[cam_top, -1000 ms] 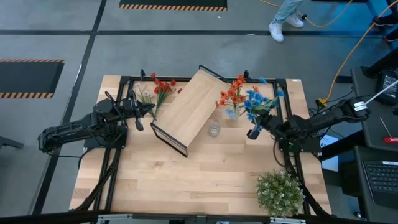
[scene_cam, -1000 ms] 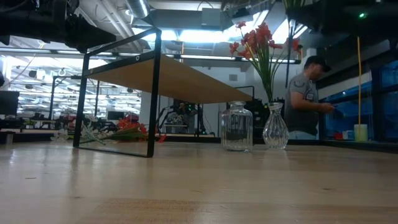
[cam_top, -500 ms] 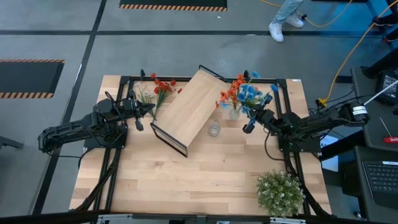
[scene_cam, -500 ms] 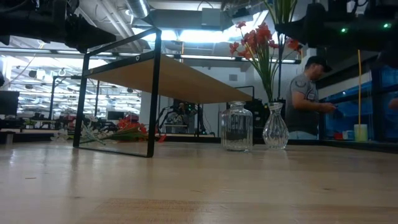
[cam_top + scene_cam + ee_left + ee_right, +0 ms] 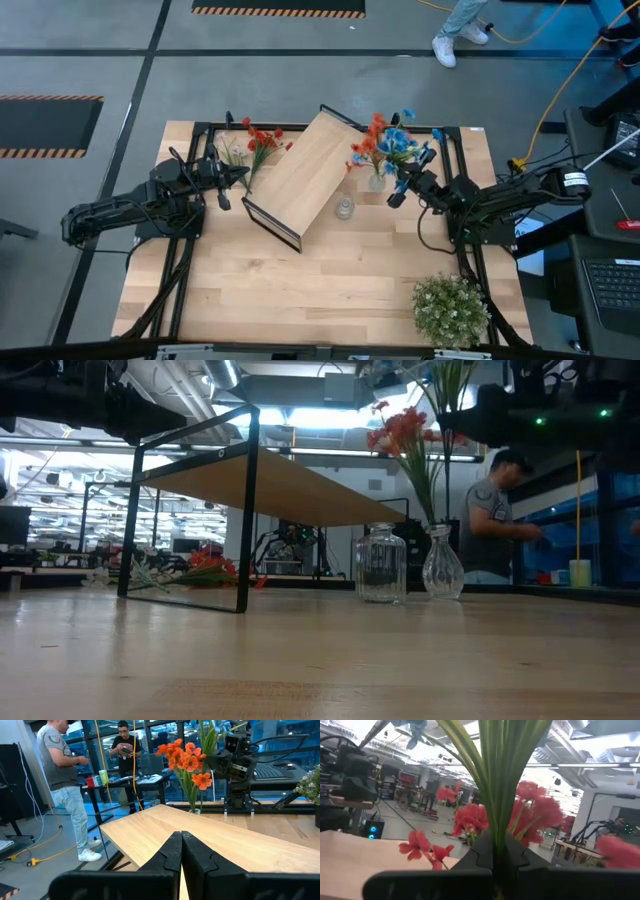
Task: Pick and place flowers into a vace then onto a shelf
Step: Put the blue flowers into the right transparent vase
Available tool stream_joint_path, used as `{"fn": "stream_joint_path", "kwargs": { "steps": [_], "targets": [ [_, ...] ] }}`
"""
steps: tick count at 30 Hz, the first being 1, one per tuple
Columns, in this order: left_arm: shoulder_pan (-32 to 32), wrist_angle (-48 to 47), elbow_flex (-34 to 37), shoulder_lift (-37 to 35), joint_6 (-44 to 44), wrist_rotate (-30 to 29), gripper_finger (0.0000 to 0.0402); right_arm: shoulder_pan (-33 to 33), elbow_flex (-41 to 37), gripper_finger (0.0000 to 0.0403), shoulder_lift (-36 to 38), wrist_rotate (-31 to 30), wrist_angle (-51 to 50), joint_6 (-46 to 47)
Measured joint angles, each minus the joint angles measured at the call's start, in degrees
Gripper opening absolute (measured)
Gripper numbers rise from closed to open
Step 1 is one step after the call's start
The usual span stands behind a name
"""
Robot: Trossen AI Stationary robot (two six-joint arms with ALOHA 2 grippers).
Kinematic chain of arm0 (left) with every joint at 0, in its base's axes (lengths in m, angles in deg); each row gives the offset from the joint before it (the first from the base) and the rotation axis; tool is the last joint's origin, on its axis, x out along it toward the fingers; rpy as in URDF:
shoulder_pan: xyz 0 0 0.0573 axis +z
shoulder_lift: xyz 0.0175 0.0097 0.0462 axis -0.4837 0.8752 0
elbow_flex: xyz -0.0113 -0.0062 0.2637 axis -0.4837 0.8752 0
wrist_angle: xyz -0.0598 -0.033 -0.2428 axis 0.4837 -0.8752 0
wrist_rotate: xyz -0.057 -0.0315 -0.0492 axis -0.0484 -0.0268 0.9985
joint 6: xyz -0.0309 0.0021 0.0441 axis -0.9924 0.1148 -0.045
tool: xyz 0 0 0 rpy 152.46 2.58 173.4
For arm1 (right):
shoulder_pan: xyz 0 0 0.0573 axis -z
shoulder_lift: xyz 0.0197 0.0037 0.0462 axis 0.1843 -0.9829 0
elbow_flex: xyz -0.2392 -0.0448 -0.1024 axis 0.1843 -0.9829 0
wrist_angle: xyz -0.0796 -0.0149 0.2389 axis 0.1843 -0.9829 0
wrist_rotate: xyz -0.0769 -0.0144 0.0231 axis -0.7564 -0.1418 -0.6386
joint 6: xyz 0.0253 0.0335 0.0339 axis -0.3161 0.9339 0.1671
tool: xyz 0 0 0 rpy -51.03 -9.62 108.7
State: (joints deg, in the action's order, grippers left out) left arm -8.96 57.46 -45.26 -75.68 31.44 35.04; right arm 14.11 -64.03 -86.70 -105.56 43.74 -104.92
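My right gripper (image 5: 397, 196) is shut on a bunch of blue flowers (image 5: 399, 146) just right of the glass vase (image 5: 376, 182), which holds red-orange flowers (image 5: 400, 432) by their stems. The shelf (image 5: 300, 176), a light-wood board, stands on its black wire frame (image 5: 243, 510) at an angle mid-table. More red flowers (image 5: 262, 137) and a white sprig (image 5: 232, 155) lie on the table at its far left. My left gripper (image 5: 238, 175) hovers shut beside the shelf's left side, holding nothing. My right gripper pinches the bundle of green stems (image 5: 495, 827) between its two fingers, coming roughly level from the table's right side, across the stems. The stems stand upright in the hold, with leaves and blue blossoms (image 5: 413, 727) above the fingers. The bunch is lifted clear of the table.
An empty glass jar (image 5: 344, 208) stands beside the vase, near the shelf's right edge. A bushy green plant (image 5: 450, 308) sits at the table's near right corner. People stand beyond the table's far and right sides. Bare tabletop (image 5: 300, 285) lies toward the near edge.
My right gripper has carried the blue flowers toward the table's left and far edge, closing on the vase with the red-orange flowers; the bunch stays upright in the shut fingers.
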Motion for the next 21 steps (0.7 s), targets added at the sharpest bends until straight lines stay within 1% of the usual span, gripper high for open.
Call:
{"fn": "stream_joint_path", "kwargs": {
  "steps": [4,6,14,18,21],
  "targets": [
    [0.01,0.00,0.00,0.00,-0.01,0.00,0.0004,0.69,0.02,0.0002,-0.08,4.03,1.78,0.06],
    [0.02,0.00,0.00,-0.01,0.00,0.00,0.0004,0.69,0.04,0.0002,-0.05,4.69,2.34,0.09],
    [0.02,-0.17,0.00,0.01,0.00,0.00,0.0004,0.69,0.04,0.0002,-0.05,4.61,1.56,0.38],
    [0.00,-0.17,0.00,0.01,-0.02,0.00,0.0004,0.69,0.04,0.0002,-0.05,2.84,0.81,-0.02],
    [0.02,-0.18,0.00,0.00,-0.01,0.00,0.0004,0.69,0.04,0.0002,-0.05,2.59,0.02,-0.03]
  ]
}}
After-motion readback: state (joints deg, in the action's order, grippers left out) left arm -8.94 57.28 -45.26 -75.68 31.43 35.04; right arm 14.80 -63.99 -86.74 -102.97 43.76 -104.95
